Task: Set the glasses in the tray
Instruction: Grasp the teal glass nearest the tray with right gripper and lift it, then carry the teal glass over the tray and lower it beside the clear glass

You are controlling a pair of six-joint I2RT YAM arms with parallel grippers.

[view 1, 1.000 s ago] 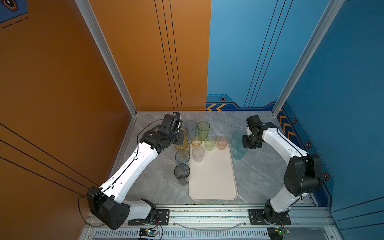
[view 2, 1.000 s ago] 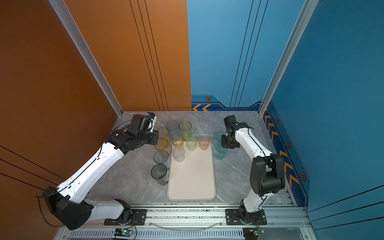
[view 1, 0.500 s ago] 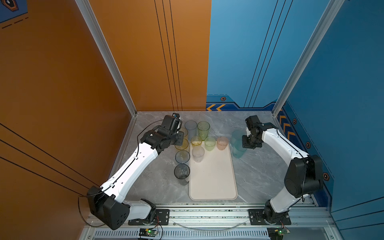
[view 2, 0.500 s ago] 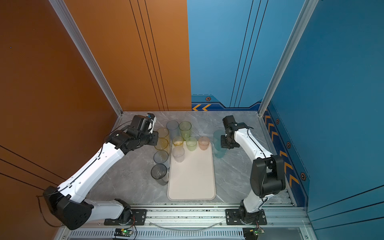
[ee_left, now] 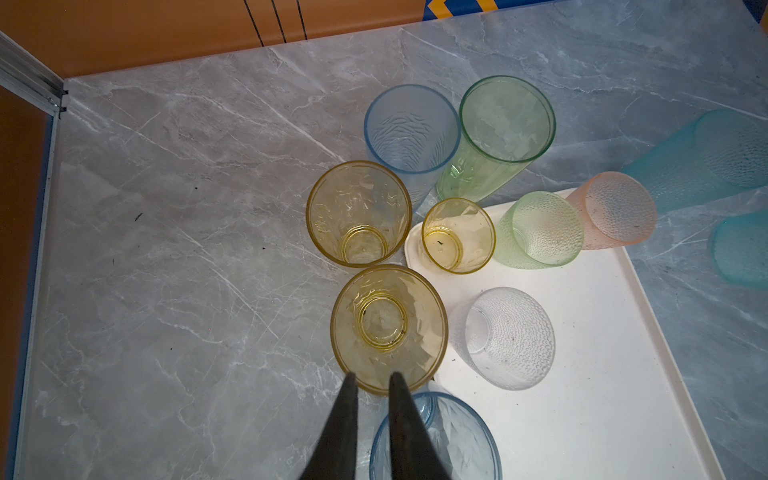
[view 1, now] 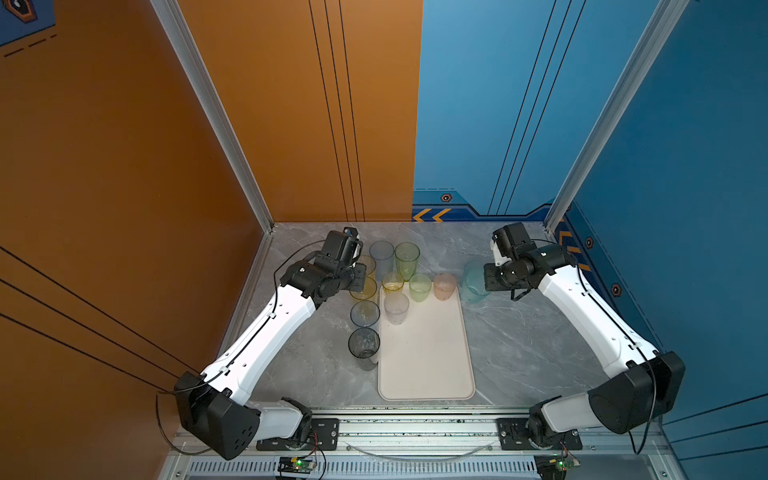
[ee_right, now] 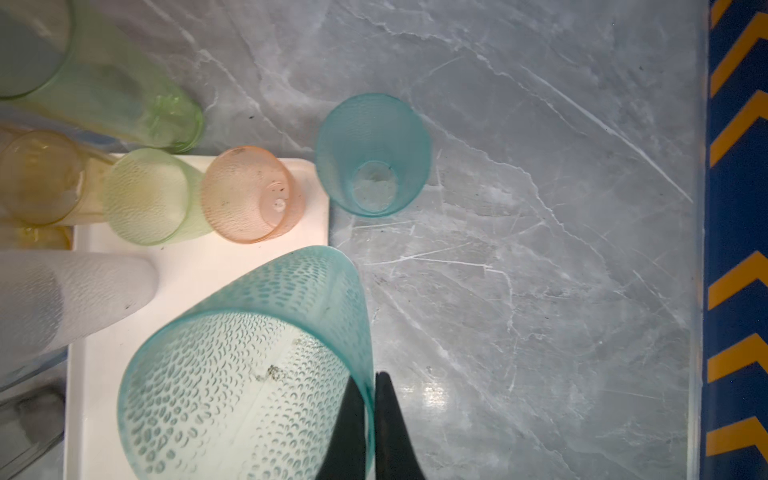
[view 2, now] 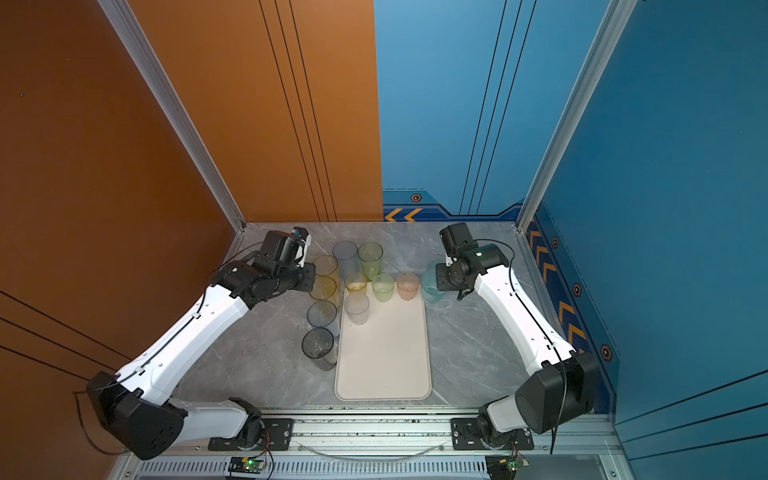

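Tray [view 1: 428, 365]: near half bare, far end crowded with glasses [view 1: 419, 286]. Your left gripper [ee_left: 371, 386] hovers above a yellow glass [ee_left: 388, 328] just left of the tray. Your right gripper [ee_right: 371, 386] is clamped on a teal glass [ee_right: 232, 374] rim, just beside the tray's far right corner. Step: carry-in. Next, likely: set the teal glass on bare tray, clear of the pink glass [ee_right: 249, 193]. Farther right, a second teal glass [ee_right: 372, 153] waits.

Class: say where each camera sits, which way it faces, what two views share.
Top views: high over the rail, looking down on the tray; left arm and right arm show.
Left wrist: on the left arm, looking down past the left pincer at a yellow glass.
Right wrist: on the right arm, looking down past the right pincer, shut on a teal glass.
Shared: both wrist views show the pink glass.
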